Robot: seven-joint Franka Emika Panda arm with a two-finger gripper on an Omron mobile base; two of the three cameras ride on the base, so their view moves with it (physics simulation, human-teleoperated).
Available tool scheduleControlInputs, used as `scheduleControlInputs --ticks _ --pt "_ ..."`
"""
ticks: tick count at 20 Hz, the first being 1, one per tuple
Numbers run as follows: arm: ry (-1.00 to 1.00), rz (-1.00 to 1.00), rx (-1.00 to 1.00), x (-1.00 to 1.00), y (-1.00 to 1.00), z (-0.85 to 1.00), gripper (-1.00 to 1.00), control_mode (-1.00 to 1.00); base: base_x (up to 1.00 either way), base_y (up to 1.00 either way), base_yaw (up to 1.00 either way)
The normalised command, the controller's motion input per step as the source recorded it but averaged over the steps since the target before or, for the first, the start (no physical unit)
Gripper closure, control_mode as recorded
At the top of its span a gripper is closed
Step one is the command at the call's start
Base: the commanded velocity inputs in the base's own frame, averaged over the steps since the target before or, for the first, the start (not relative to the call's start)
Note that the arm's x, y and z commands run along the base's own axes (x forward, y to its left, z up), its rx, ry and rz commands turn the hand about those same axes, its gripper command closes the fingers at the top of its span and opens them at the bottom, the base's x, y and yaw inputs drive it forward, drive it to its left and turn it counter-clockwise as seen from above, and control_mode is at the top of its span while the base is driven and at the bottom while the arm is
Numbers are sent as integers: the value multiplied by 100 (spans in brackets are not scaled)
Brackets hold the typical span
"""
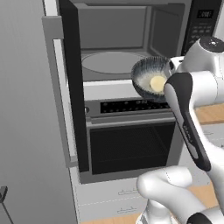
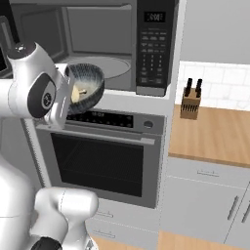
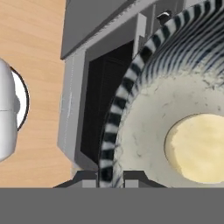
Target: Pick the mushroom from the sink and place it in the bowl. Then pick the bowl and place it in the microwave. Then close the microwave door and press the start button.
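My gripper (image 3: 109, 178) is shut on the rim of the dark ribbed bowl (image 1: 146, 74), which it holds tilted in the air just in front of the open microwave (image 1: 113, 41). Inside the bowl lies the pale mushroom (image 1: 158, 83), large in the hand view as a cream disc, the mushroom (image 3: 199, 148). In the right base view the bowl (image 2: 90, 80) hangs before the turntable (image 2: 114, 66), beside the button panel (image 2: 154, 49). The microwave door (image 1: 72, 83) stands swung open to the left, edge-on. The sink is out of view.
The wall oven (image 1: 127, 144) with its display strip sits right under the microwave. To the right runs a wooden counter (image 2: 215, 132) with a knife block (image 2: 190, 102). Drawers (image 2: 205, 195) lie below it. A tall grey cabinet wall (image 1: 26, 109) is on the left.
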Motion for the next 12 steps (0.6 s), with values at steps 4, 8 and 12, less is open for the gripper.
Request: scheduleControlInputs --ticks 4,8,12 --pt "-11 0 0 100 42 57 100 -100 0 0 0" --pt "-1 -1 0 100 34 34 100 -100 0 0 0" --pt "0 -7 1 100 41 18 100 -100 0 0 0"
